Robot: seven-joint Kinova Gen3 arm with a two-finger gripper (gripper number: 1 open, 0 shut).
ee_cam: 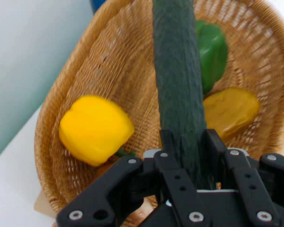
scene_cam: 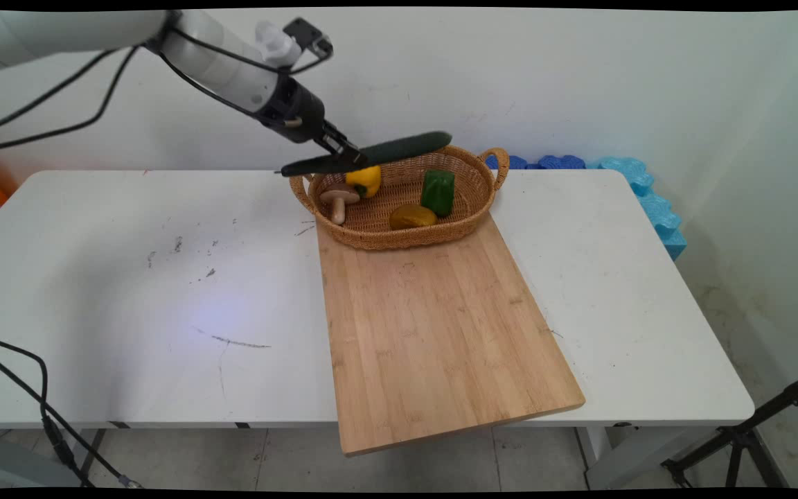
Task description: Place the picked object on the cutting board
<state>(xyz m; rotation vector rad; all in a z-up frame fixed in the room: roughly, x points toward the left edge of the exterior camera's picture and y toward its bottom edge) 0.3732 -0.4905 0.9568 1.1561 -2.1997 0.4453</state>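
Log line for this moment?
gripper: shut on cucumber | cucumber: lifted above basket | inside: yellow pepper, green pepper, mushroom

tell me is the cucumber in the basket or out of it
Out: the gripper holds the cucumber in the air above the basket, clear of the weave.

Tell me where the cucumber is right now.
The cucumber is clamped in the end effector, held level above the wicker basket at the table's far side, over the yellow pepper.
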